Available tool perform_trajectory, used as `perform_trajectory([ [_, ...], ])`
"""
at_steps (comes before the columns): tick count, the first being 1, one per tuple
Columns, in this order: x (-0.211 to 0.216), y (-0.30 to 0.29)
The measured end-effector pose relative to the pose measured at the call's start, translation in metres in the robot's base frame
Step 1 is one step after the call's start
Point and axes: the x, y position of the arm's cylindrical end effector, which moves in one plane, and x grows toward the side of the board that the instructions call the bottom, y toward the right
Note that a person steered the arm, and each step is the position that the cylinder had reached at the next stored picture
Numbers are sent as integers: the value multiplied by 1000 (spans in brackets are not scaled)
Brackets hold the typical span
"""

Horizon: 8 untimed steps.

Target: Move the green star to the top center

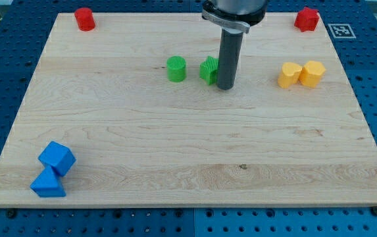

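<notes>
A green block (208,70), likely the star, lies a little above the board's middle, partly hidden behind the rod, so its shape is unclear. My tip (226,87) rests on the board touching or nearly touching the block's right side. A green cylinder (176,68) stands just left of that block.
A red cylinder (85,18) is at the top left corner and a red block (306,19) at the top right. Two yellow blocks (289,75) (312,72) sit together at the right. Two blue blocks (57,158) (47,184) lie at the bottom left. The wooden board (188,145) has edges on all sides.
</notes>
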Motion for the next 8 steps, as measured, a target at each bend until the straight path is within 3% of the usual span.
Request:
perform_trajectory([
  [5,-20,-34],
  [7,-32,-73],
  [8,-40,-56],
])
